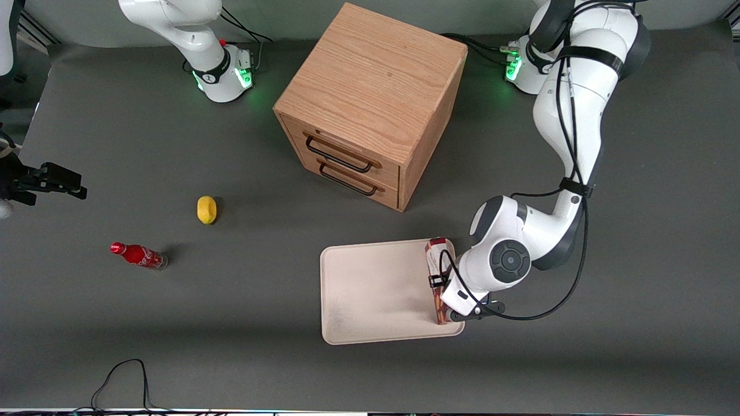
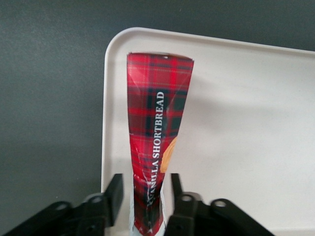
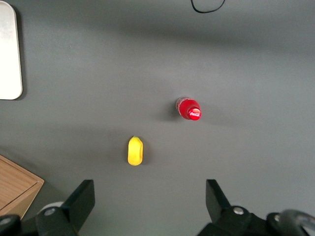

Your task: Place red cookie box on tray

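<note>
Red cookie box [image 2: 156, 137] in end effector [image 2: 142, 196], on tray [image 2: 246, 123]

A wooden cabinet [image 1: 370, 104] stands mid-table; a yellow lemon [image 1: 206, 209] and cola bottle [image 1: 139, 255] lie toward the parked arm's end.

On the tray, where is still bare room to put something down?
Most of the tray is bare, from the red cookie box toward the parked arm's end. It is crowded only along the working arm's edge, where the gripper flanks the box.
</note>
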